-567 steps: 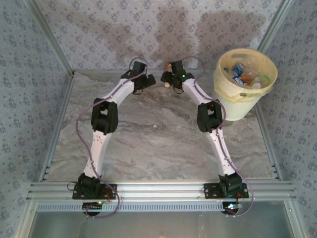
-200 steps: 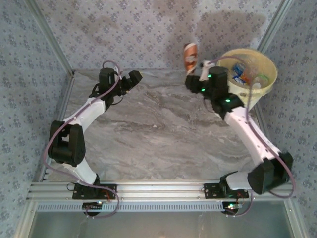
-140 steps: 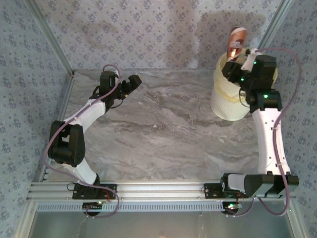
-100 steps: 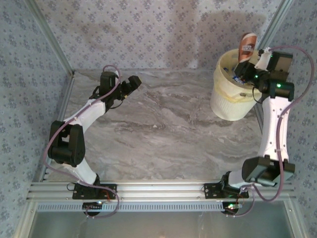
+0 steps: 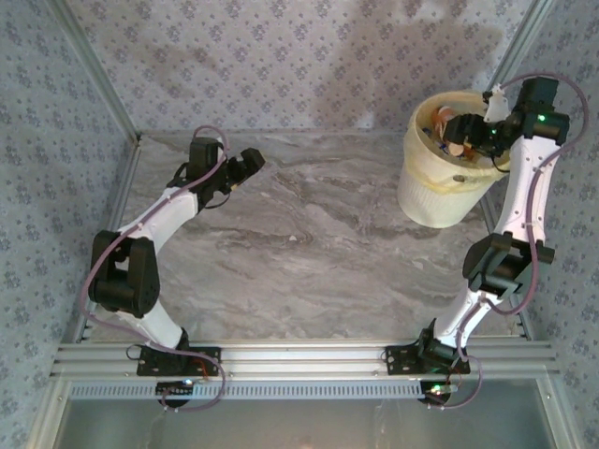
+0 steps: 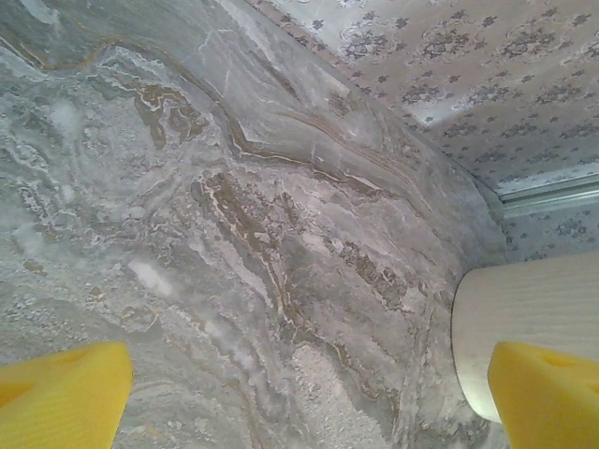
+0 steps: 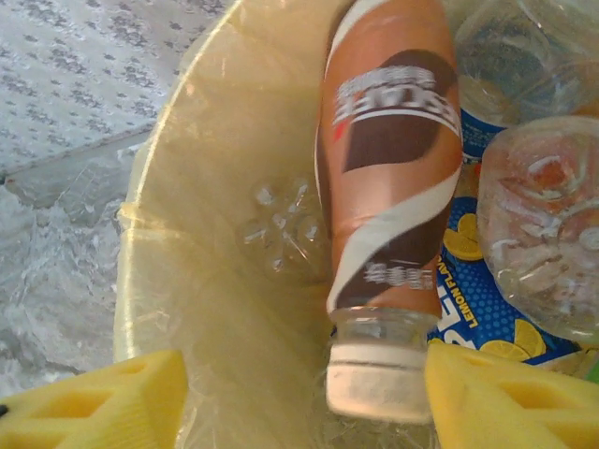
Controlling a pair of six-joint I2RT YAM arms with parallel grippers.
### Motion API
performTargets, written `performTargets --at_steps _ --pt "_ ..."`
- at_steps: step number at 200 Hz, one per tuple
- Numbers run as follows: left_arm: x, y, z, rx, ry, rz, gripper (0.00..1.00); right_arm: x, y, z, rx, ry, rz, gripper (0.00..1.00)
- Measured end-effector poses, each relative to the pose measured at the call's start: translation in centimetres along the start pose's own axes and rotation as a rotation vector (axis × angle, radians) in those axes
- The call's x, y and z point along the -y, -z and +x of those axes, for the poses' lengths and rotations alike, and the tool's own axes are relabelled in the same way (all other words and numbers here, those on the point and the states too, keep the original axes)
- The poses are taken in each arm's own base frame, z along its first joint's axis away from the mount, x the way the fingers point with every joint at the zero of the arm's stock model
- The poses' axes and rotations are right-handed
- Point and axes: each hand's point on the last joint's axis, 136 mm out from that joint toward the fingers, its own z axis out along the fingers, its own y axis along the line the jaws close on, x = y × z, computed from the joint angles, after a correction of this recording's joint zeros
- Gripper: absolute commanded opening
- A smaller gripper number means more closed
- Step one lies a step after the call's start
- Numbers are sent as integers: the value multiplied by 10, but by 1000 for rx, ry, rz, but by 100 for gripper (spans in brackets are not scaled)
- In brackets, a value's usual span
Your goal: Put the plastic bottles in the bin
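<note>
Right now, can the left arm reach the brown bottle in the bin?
Probably not: the left fingers hang over the table's left half; the brown bottle is in the bin far right, under the right arm.

A lab test booth: aluminium framing (image 5: 299, 360), patterned backdrop walls (image 5: 234, 65), marble-print tabletop (image 5: 299, 253).

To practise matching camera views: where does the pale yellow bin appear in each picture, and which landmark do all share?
Top external: bin at the upper right.
Left wrist: its pale outer side at the right edge, low down.
Right wrist: its inner side and rim, left and centre, seen from above.
Shared landmark: the marbled tabletop.
</note>
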Motion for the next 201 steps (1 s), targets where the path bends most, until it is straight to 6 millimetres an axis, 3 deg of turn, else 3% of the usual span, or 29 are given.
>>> performTargets --at_steps 46,79,93,101,136,165,201 --pt "-3 9 -3 21 -26 -35 98 -9 10 -5 50 45 56 78" --pt "-5 26 -12 71 -72 -89 98 -37 43 -2 207 97 77 87" --pt "-4 44 -20 122 -103 -112 98 -55 62 4 309 129 59 91" --pt "-4 57 -25 160 -120 -124 98 -66 75 10 376 137 40 100" --pt "-18 120 -47 351 -179 -228 98 -89 107 37 627 192 -44 100" --pt "-52 162 -53 478 -199 -384 98 -96 92 73 697 216 -152 100" --pt "-105 203 -50 604 -184 -620 98 -107 36 125 596 241 -274 100"
